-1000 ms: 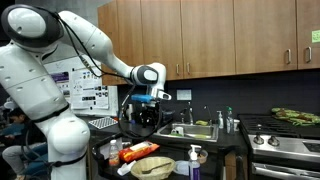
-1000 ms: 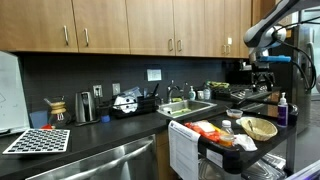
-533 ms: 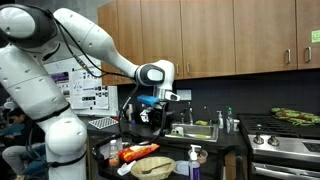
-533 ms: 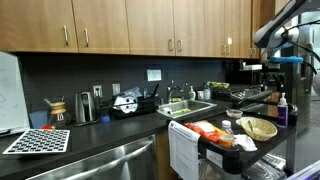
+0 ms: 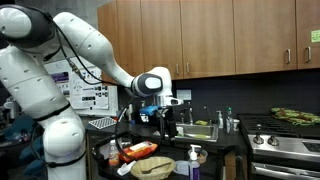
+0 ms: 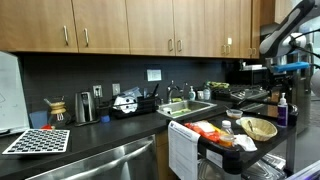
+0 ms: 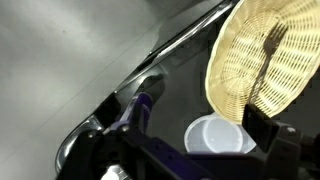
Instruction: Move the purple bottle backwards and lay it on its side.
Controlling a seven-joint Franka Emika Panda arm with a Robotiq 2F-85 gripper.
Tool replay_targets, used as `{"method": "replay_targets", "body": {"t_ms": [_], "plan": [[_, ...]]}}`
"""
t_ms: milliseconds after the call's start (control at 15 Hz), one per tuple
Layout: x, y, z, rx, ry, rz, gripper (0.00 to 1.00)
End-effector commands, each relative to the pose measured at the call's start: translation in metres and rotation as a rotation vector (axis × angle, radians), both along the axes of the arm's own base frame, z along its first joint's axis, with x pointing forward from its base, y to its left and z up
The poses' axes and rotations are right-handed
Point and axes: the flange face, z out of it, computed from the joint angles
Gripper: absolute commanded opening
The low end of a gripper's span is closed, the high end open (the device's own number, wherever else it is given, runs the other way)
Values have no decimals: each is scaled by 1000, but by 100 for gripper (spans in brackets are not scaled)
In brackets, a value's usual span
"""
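The purple bottle (image 5: 193, 160) with a white pump top stands upright at the front of the dark counter, beside a wicker basket (image 5: 152, 167). It also shows in an exterior view (image 6: 281, 108). My gripper (image 5: 162, 114) hangs in the air above and behind the bottle, apart from it, and also shows in an exterior view (image 6: 277, 88). In the wrist view my gripper (image 7: 190, 150) is open and empty. Below it are a purple shape that looks like the bottle (image 7: 140, 108), a white round lid (image 7: 215, 135) and the basket (image 7: 265, 55).
A sink with a faucet (image 5: 195, 128) sits behind the work area, and a stove (image 5: 285, 140) lies to one side. Orange packets (image 5: 135, 152) lie by the basket. Wooden cabinets (image 6: 150, 25) hang above. A towel (image 6: 183, 150) hangs off the counter front.
The arm has swung sideways and lowered a little, bringing my gripper closer over the basket and the purple bottle. The bottle has not moved.
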Motion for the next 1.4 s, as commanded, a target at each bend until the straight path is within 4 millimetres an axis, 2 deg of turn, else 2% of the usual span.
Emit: {"method": "replay_targets", "body": {"t_ms": [0, 133, 400, 933, 1333], "plan": [[-1, 2, -8, -33, -5, -18, 100], [-4, 8, -23, -50, -2, -29, 100], [-5, 10, -25, -53, -3, -33, 100], [5, -5, -8, -77, 20, 106, 100], [21, -21, -1, -131, 181, 328, 100]]}}
